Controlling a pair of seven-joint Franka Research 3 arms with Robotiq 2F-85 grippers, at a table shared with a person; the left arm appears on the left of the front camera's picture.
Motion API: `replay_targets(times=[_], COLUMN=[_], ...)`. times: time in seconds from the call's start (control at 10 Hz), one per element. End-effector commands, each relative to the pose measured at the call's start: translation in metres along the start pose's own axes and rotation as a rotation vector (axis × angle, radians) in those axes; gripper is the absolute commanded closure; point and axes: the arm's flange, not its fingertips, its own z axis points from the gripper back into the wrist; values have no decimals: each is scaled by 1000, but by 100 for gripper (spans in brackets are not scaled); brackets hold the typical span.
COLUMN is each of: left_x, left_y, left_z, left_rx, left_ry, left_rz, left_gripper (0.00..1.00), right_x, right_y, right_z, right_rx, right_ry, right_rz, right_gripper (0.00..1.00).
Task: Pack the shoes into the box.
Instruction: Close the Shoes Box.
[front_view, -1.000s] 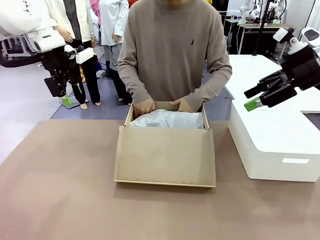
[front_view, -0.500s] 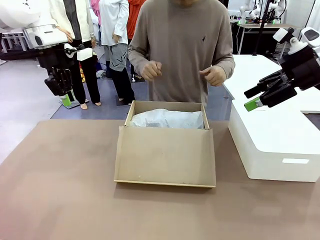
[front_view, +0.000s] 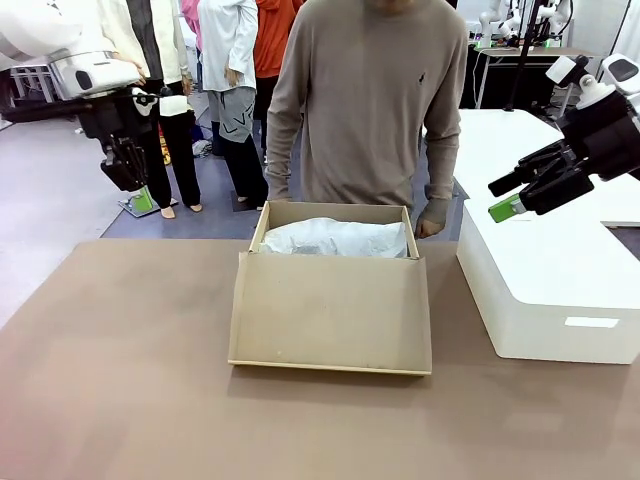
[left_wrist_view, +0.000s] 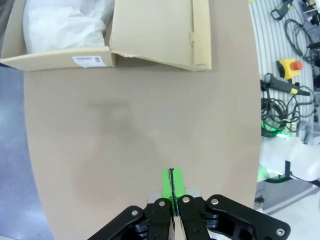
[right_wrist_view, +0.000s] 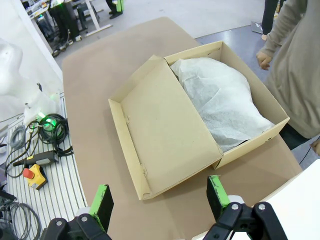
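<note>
**Box:** the tan cardboard shoebox (front_view: 335, 208) stands mid-tabletop toward the far edge. Its hinged flap lid (front_view: 330, 310) lies open toward the near edge. White tissue paper (front_view: 335, 238) is mounded inside; whether the shoes lie beneath cannot be told.

**Grippers:** the left gripper (front_view: 128, 168) hangs above the far left corner, fingers pressed together, empty. The right gripper (front_view: 505, 196) hovers over the right edge, fingers wide, empty.

**Judged step:** closing. The next move calls for catching the flap's free edge and swinging it over.

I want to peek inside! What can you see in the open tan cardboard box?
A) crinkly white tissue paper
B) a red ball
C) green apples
A: crinkly white tissue paper lies heaped inside the tan cardboard box, whose flap lid hangs open.
</note>
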Motion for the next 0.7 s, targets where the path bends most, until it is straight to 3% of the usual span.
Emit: replay_targets(times=[0.0,0.1,0.2,0.3,0.6], left_x=[0,0,-1,0,0], left_y=[1,1,1,0,1], left_z=[6,6,11,1,3], left_rx=[-22,6,130,-3,29], left_ry=[-36,-17,143,-6,35], left_rz=[33,23,-13,8,-4], left_gripper=[100,100,100,100,100], right_x=[2,2,2,2,2], right_y=[-3,-3,-3,-3,-3], right_z=[-2,-2,-2,-2,-2], right_rx=[8,8,8,8,8], right_ry=[-37,-37,-37,-37,-37], right_rz=[19,19,19,19,19], right_gripper=[0,0,0,0,0])
